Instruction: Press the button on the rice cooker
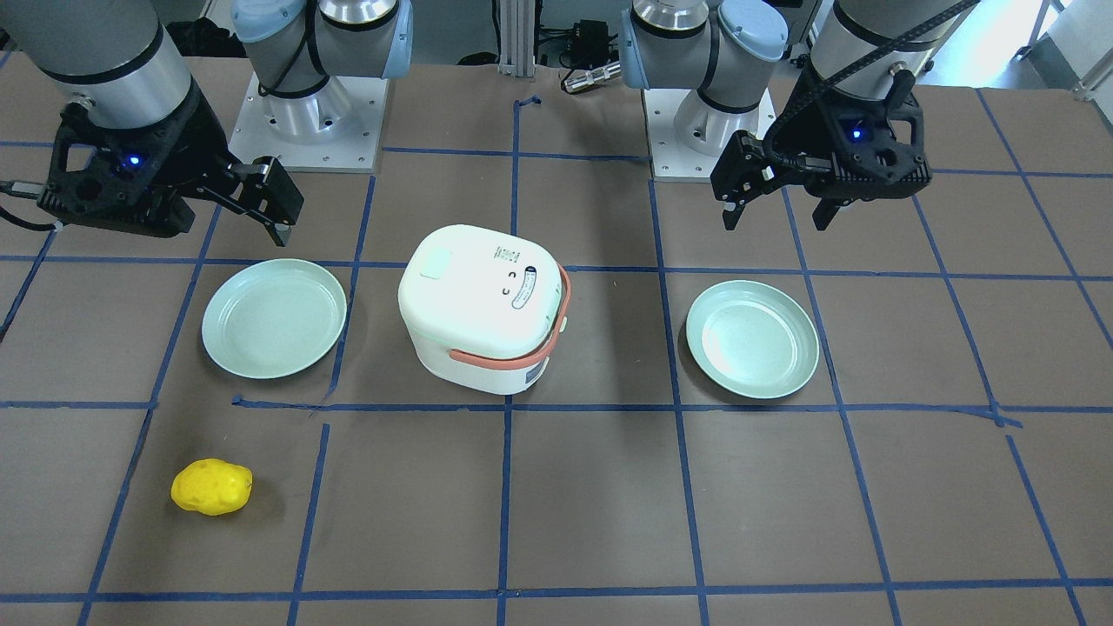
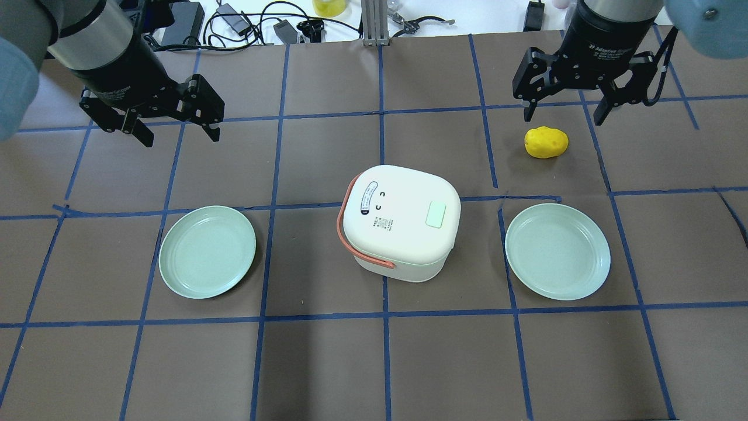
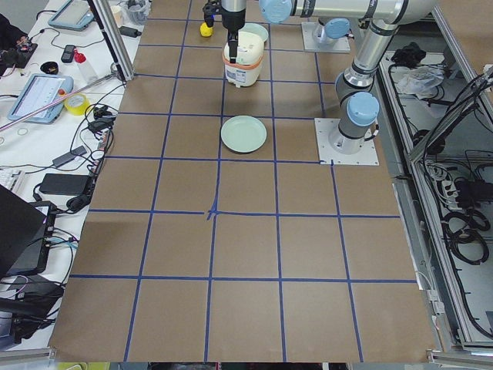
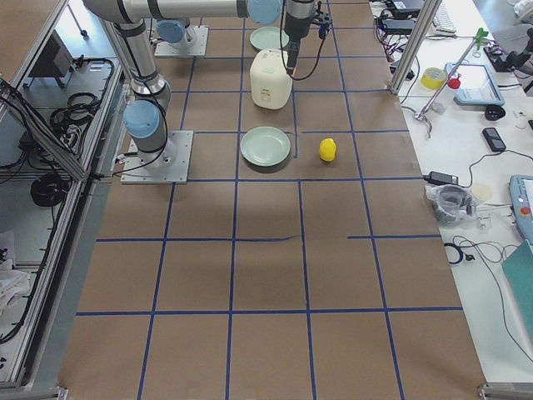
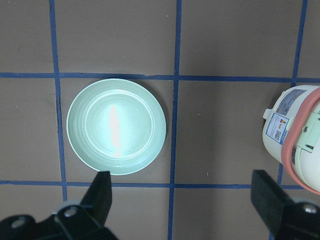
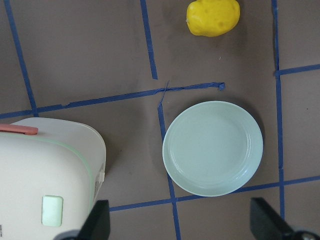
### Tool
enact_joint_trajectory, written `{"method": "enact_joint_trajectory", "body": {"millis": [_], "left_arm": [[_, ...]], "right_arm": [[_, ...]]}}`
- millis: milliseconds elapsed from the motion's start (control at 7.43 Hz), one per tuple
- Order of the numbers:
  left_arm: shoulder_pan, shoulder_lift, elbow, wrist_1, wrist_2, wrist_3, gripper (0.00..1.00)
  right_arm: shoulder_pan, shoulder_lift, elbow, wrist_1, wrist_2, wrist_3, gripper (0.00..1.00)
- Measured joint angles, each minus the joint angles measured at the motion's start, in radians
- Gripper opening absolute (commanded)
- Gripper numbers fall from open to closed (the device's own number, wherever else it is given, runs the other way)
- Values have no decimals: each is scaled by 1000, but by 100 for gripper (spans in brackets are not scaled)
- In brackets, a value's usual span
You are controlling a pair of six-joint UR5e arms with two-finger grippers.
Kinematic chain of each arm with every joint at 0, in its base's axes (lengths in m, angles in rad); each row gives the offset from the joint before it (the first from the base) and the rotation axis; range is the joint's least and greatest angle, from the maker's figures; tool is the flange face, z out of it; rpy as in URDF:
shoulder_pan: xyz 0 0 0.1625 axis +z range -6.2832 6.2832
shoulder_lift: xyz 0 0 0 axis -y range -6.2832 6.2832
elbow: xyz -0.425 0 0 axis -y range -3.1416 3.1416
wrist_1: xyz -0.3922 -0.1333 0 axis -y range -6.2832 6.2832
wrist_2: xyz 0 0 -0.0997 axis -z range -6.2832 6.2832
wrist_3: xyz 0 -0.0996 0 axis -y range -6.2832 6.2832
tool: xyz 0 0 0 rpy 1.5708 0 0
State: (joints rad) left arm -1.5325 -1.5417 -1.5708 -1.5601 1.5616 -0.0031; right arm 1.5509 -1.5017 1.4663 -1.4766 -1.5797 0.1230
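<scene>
The rice cooker (image 2: 409, 240) stands at the middle of the table (image 2: 327, 362), a matte brown surface marked into squares by blue tape (image 2: 385, 362). It is a squat white box with rounded corners and a smooth, glossy lid. Its button (image 2: 436, 214), a small pale green rounded square, sits in the lid toward the robot's right. A salmon-coloured handle (image 2: 339, 225) lies folded down round the cooker's left end. A round, shallow, pale green plate flanks it on each side: the left plate (image 2: 207, 251) and the right plate (image 2: 557, 251), both apart from the cooker, each with a raised rim and a soft sheen. A lumpy yellow potato (image 2: 546, 142) with pitted skin lies beyond the right plate, across a tape line, touching nothing. The left gripper (image 2: 180, 138) hangs above the table's left side, its black fingers spread wide and holding nothing. The right gripper (image 2: 564, 118) hangs on the right, near the potato, fingers apart and empty. Both are well apart from the cooker.
</scene>
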Motion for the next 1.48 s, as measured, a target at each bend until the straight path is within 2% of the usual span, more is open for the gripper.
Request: {"method": "enact_joint_trajectory", "body": {"millis": [1077,1212,1481], "left_arm": [[0,0,0,0,0,0,100],[0,0,0,0,0,0,100],[0,0,-1,0,0,0,100]], "right_arm": [[4,-19,3,12,4,7,100],[7,-19,5,11,4,11,90],[12,-19,9,9,17,20,28]]}}
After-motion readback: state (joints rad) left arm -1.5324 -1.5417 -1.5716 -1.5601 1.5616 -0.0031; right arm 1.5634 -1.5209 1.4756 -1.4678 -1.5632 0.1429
